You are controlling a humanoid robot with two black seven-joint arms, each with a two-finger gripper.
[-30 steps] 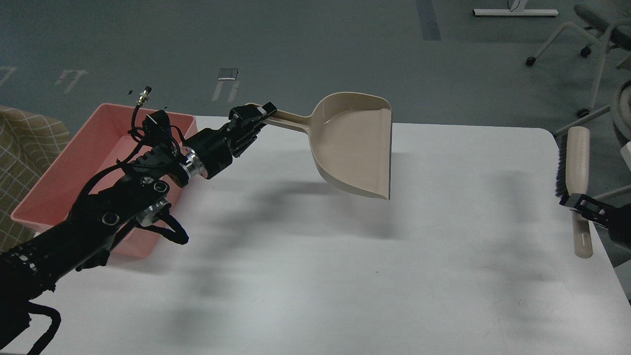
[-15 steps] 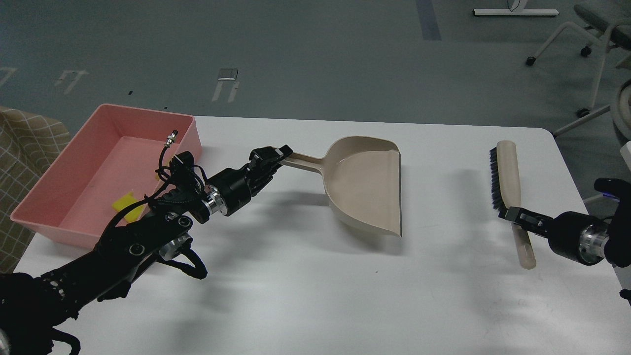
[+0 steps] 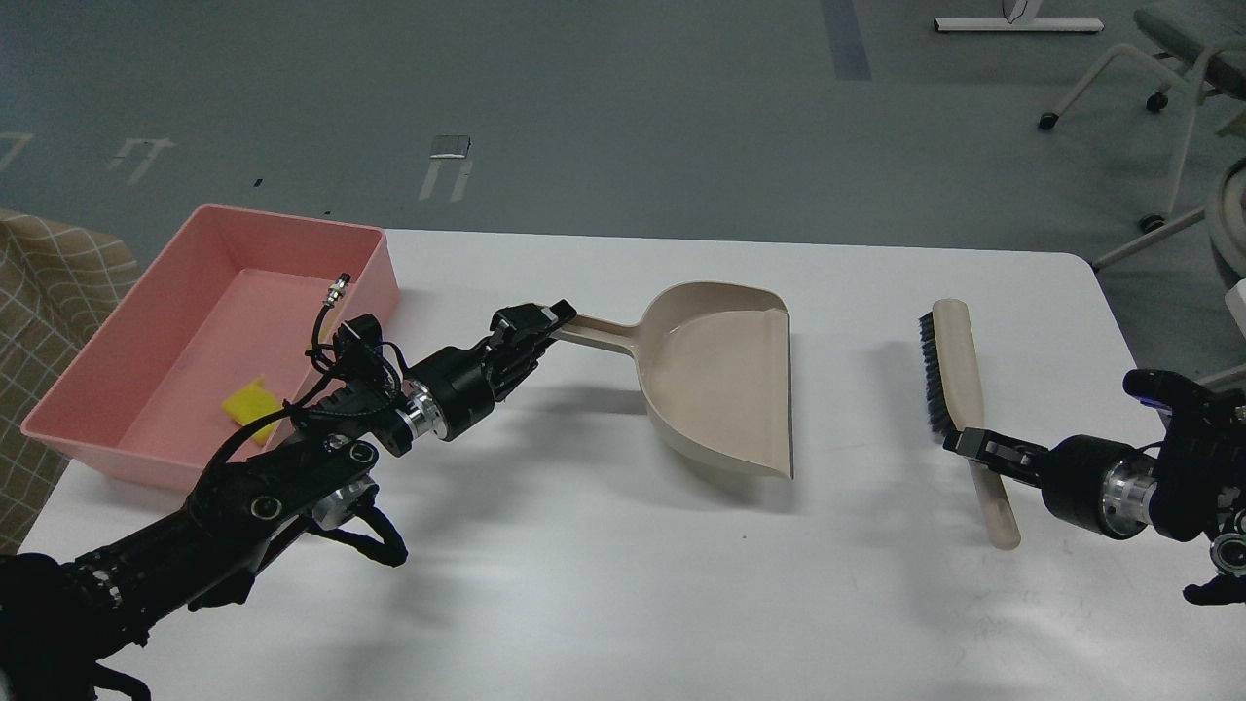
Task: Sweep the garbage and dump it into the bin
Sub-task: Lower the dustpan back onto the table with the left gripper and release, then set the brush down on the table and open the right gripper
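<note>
The pink bin (image 3: 117, 385) stands at the table's left edge. A yellow sponge piece (image 3: 248, 401) lies inside it near the front wall, partly hidden by my left arm. The white bread slice is not visible. My left gripper (image 3: 545, 319) is shut on the handle of the beige dustpan (image 3: 725, 389), whose pan is empty and low over the table's middle. My right gripper (image 3: 969, 445) is shut on the handle of the beige brush (image 3: 959, 375) with black bristles, at the right of the table.
The white table (image 3: 604, 584) ends at the right just past the brush. A checked cloth (image 3: 49, 292) lies left of the bin. A chair frame (image 3: 1168, 88) stands on the grey floor at the far right.
The dustpan has come down from raised and tilted to low over the table and drifted right. The brush has moved left, in from the table's right edge. The sponge now shows in the bin.
</note>
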